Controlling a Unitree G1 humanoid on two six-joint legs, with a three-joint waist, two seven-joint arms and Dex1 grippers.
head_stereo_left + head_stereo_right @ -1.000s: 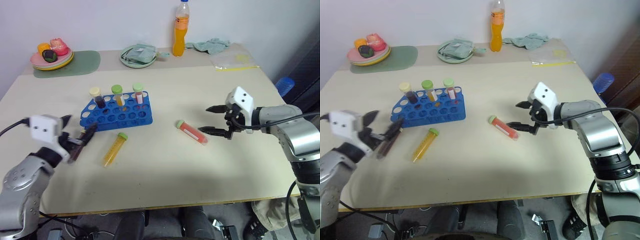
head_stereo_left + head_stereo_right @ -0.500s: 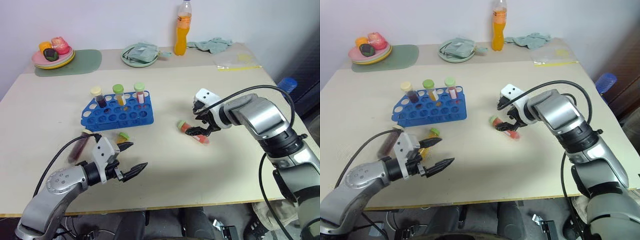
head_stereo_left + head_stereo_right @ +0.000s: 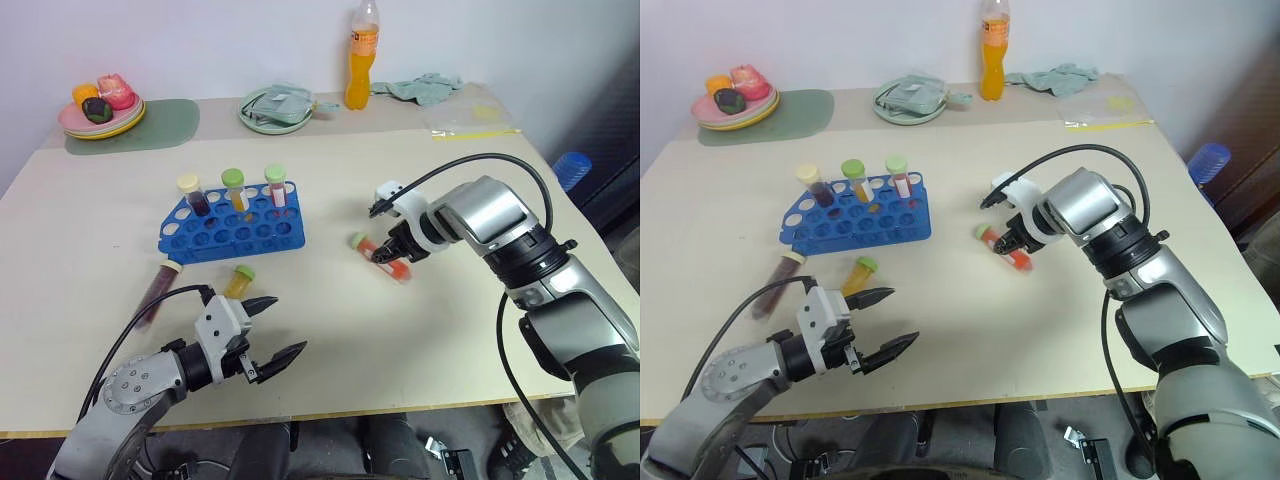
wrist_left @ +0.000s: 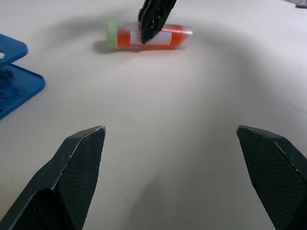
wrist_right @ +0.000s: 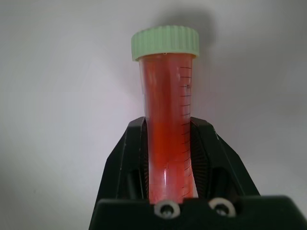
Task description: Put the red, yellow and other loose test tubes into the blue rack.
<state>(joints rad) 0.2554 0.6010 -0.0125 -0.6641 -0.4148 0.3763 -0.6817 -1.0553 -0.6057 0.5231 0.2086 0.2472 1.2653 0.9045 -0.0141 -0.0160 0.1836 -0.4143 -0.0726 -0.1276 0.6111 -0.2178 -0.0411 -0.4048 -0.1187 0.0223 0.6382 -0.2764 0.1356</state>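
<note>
3 tubes upright in rack. Right claw clamped on red tube on surface. Left claw apart, holding nothing.

Right claw is down on the red tube w/ green cap lying mid-bench, fingers closed round it, tube apparently still flat on the surface. Left claw hovers near the front edge, fingers spread wide, nothing in it. Blue rack sits left of centre w/ 3 capped tubes upright in its back row. Yellow tube lies just in front of the rack; a dark tube lies further left. At the back: orange bottle, green plate w/ cloth, fruit plate on a green mat.
</note>
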